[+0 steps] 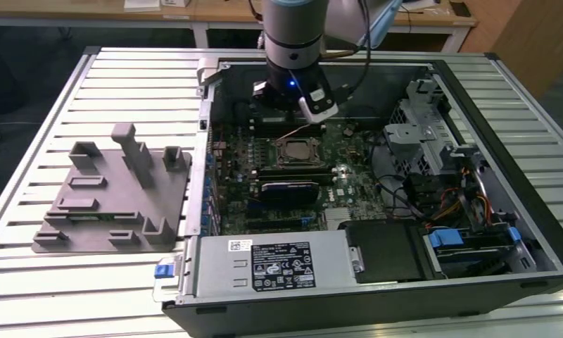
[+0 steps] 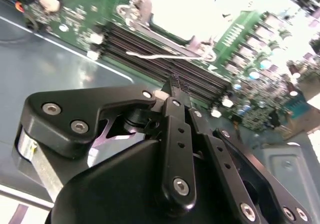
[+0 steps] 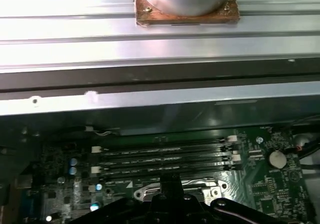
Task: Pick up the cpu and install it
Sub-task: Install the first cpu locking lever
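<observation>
On the exterior view's left the grey fixture plate (image 1: pixel 112 204) stands on the slatted tabletop (image 1: pixel 37 282), right beside the open computer case (image 1: pixel 376 176). The cpu (image 1: pixel 294 150) appears to sit in the motherboard socket, with the pincer (image 1: pixel 291 116) poised just beside it. In the second wrist view its fingertips (image 2: pixel 172 86) look pressed together on nothing, so any sideways drift low over the board could snag the retention lever or memory slots (image 3: pixel 160 156).

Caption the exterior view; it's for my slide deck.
Robot arm's gripper poised inside the open computer case, just behind the motherboard's socket where the cpu sits.
</observation>
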`<act>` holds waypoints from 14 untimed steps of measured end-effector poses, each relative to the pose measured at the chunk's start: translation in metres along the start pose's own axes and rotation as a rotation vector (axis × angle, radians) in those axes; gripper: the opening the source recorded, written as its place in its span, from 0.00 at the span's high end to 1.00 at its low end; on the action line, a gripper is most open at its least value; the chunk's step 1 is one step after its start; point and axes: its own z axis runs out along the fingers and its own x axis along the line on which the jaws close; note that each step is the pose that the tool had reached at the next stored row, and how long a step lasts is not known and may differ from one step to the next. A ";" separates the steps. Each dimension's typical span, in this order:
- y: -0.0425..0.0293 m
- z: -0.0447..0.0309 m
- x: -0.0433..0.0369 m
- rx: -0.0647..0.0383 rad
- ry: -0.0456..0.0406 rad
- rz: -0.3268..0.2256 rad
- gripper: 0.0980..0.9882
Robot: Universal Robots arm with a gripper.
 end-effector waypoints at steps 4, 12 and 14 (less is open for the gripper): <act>0.0010 0.0012 -0.0144 0.000 0.0028 0.001 0.99; 0.0029 0.0034 -0.0410 0.001 0.0076 0.002 0.99; 0.0034 0.0039 -0.0470 0.001 0.0086 0.003 0.99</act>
